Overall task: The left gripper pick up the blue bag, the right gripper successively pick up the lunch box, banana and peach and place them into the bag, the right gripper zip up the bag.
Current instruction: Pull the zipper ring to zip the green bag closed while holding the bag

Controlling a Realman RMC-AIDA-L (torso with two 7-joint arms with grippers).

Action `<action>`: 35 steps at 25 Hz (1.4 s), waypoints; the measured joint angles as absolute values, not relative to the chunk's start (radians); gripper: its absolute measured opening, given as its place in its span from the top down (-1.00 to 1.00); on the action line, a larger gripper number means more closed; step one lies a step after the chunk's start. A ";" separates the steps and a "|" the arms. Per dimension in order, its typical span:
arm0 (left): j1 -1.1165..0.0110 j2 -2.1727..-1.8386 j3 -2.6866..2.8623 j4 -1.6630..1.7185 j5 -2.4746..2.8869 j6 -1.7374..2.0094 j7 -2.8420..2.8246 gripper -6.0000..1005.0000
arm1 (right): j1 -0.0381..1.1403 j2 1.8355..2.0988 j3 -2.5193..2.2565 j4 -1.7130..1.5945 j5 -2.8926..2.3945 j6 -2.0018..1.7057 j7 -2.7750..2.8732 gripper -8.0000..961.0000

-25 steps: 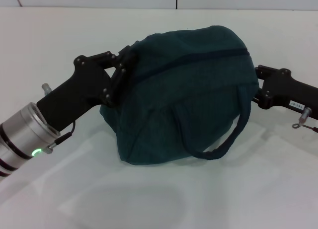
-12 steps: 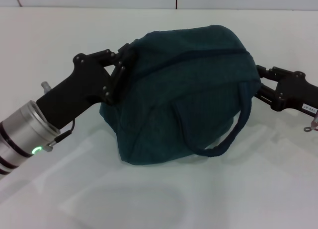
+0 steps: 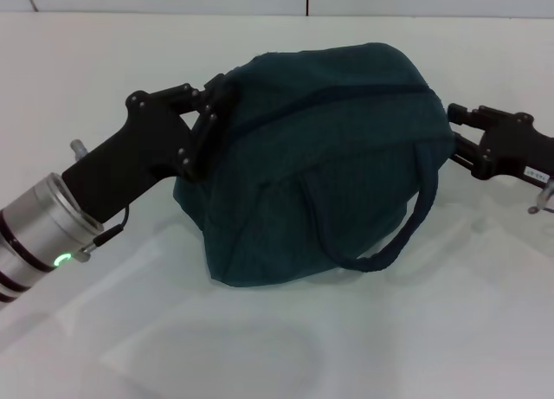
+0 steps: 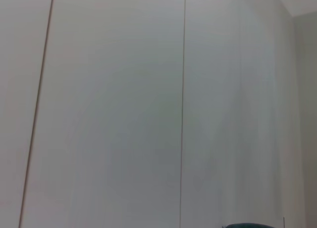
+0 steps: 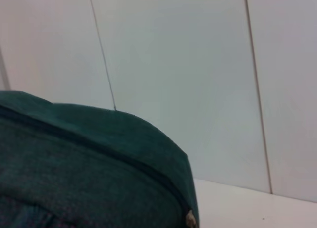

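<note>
Tabletop (image 3: 86, 79) white, blue bag (image 3: 320, 157) at centre zipped shut hiding its contents, left hand (image 3: 212, 113) pinching its nine o'clock end, right hand (image 3: 459, 139) just beside its three o'clock end, fingers spread.

No legible text; white label (image 3: 535, 171) on right arm unreadable.

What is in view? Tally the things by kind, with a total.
Bags: 1, the blue bag, zipped shut
Tools: 2, the left tool and the right tool, at opposite ends of the bag
Tables: 1, the white table
Total: 4
</note>
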State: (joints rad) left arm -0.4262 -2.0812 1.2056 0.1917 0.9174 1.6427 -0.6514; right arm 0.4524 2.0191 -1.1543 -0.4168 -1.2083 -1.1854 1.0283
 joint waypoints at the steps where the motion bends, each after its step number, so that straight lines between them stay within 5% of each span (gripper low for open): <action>1: -0.427 -2.081 1.206 0.192 0.917 1.643 -0.651 0.84 | 0.459 2.020 -1.159 -0.417 -1.209 -1.179 1.028 0.14; 13: -0.425 -2.080 1.206 0.192 0.917 1.643 -0.652 0.79 | 0.471 2.020 -1.204 -0.422 -1.212 -1.186 1.026 0.17; 35: -0.427 -2.084 1.206 0.192 0.917 1.648 -0.659 0.70 | 0.458 2.022 -1.198 -0.390 -1.162 -1.159 0.976 0.90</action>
